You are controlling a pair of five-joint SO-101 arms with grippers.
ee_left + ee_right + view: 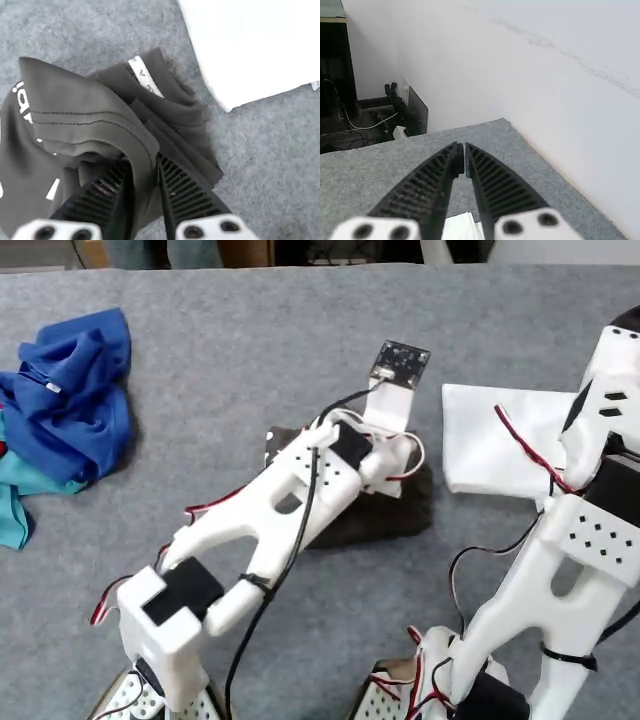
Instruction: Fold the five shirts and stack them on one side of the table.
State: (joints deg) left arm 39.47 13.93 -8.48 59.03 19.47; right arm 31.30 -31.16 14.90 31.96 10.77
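The left gripper [145, 167] is clamped on a fold of the black shirt [75, 115], which lies mid-way across the grey table [250, 330]. The right gripper [464, 157], jaws together on nothing, is raised beside the folded white shirt [490, 450], at the black one's three o'clock. The blue shirt [75, 390] and teal shirt [20, 490] lie heaped towards its nine o'clock.

dark shirt [75, 115] lettering, neck label [144, 79], unreadable

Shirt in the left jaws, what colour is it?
The shirt is black, clearest in the left wrist view.
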